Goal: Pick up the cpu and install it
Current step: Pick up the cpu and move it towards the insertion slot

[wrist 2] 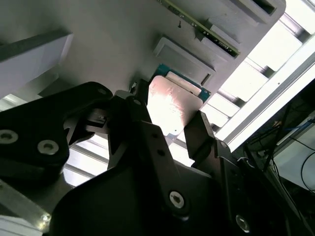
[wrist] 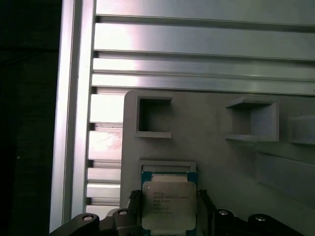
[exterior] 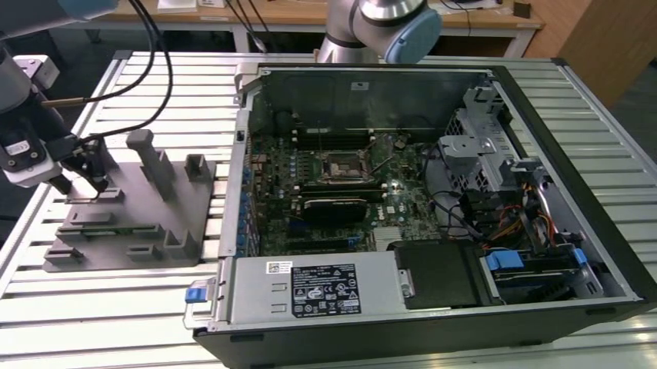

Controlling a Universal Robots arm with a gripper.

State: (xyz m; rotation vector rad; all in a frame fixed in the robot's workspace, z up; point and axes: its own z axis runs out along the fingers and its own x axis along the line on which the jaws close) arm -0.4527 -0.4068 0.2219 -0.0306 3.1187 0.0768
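Grey slatted alu table carries everything. At the exterior view's left the gripper hangs low over the grey fixture, at its left edge, w/ black cables running up & away from it. In both wrist views the cpu sits btw the black jaws: silver top up, green rim showing on one side, jaws pressed against two opp. edges, pinching it. It's at a shallow framed seat near the fixture's edge, next to the table slats; can't tell if it rests in the seat or is just off it. A square pocket lies further along the fixture, & upright posts stand mid-block. Just right of the fixture lies the open PC case. Inside: green mobo w/ the black socket near its middle, well apart from the cpu; PSU along the near wall; drive cage & wiring at the exterior view's right. Arm base stands beyond the case's far wall.
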